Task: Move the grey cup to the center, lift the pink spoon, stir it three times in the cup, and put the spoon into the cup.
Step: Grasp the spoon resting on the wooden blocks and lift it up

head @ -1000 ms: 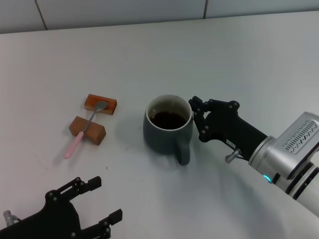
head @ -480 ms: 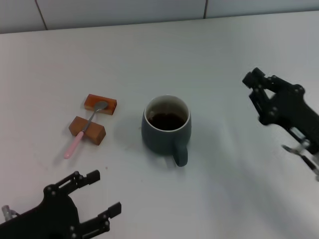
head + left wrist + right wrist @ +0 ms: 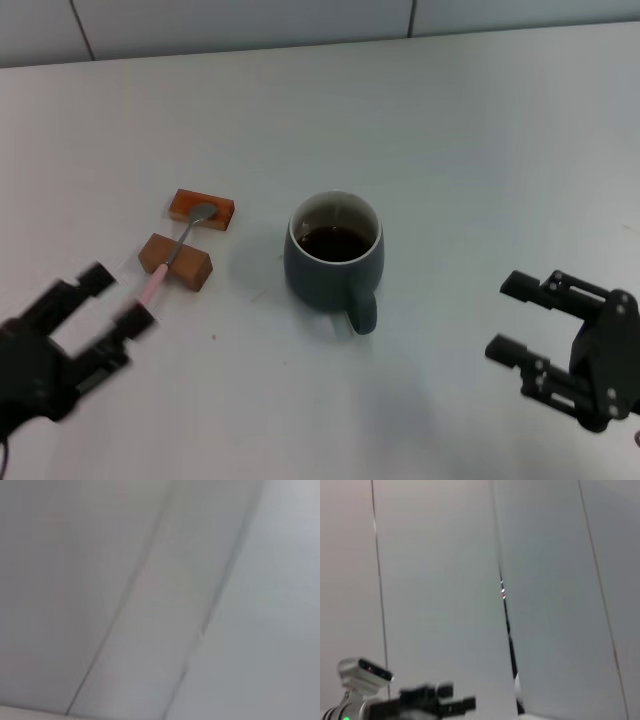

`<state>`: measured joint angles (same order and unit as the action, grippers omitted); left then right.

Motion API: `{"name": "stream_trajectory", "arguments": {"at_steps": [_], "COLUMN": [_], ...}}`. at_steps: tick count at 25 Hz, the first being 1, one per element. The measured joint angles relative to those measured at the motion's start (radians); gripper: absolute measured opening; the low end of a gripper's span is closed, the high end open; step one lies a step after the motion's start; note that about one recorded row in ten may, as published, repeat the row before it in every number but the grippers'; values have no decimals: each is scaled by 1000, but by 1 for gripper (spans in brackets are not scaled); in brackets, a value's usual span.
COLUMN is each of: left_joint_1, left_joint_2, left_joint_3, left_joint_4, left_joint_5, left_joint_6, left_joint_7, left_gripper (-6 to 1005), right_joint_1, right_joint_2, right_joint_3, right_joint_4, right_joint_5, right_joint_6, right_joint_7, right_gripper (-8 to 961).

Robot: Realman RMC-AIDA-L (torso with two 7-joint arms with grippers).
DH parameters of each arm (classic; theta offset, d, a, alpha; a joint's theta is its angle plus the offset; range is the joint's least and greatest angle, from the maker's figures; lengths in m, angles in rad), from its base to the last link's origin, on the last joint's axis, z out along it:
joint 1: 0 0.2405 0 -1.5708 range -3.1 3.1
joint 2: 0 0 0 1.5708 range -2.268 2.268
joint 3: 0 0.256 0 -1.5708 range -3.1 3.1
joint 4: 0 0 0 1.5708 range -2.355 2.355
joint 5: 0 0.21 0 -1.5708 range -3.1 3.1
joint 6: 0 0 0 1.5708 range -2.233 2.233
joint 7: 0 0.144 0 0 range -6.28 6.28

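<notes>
The grey cup point(image 3: 334, 259) stands upright near the middle of the white table with dark liquid inside and its handle toward me. The pink spoon point(image 3: 165, 268) lies to its left across two orange-brown blocks, bowl on the far block. My left gripper point(image 3: 105, 300) is open, raised well above the table at the near left, its fingertips just short of the spoon's handle end. My right gripper point(image 3: 512, 318) is open and empty at the near right, well clear of the cup. The wrist views show mostly pale wall panels.
Two orange-brown blocks, the far one point(image 3: 202, 209) and the near one point(image 3: 176, 260), hold the spoon off the table point(image 3: 450, 150). A tiled wall point(image 3: 240, 20) runs along the far edge. In the right wrist view the left arm point(image 3: 410, 700) shows far off.
My right gripper has drawn back from the cup to the near right. My left gripper has moved up and left toward the spoon's handle. The cup stays where it was set.
</notes>
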<state>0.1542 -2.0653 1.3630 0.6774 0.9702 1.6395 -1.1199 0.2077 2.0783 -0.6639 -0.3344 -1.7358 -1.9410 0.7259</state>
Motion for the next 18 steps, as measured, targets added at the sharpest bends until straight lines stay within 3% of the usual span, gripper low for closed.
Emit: {"name": "stream_trajectory", "arguments": {"at_steps": [3,4,5,7,18], "left_joint_1": [-111,-184,-184,-235,-262], "left_joint_2": [2,6,6,10,-3], "left_joint_3": [-107,-170,-170,-189,-235], "left_joint_4": [-251,-428,-428,-552,-688], "left_joint_5": [-32,-33,-33,-29,-40], "left_joint_6": [117,176,176,197,114], "left_joint_7": [-44,-42,-42,-35,-69], "left_gripper": [779,779,779,778,776], "right_joint_1": [-3,-3,-3,-2,0], "right_joint_2": [1,1,2,2,0], "right_joint_3": [0,0,0,0,2], "right_joint_4": [-6,-7,-8,-9,-10], "right_joint_5": [-28,-33,-36,-38,-39], "right_joint_6": [17,24,32,43,96], "right_joint_7": [-1,-1,-1,-1,6], "right_gripper": [515,544,573,613,667]}}
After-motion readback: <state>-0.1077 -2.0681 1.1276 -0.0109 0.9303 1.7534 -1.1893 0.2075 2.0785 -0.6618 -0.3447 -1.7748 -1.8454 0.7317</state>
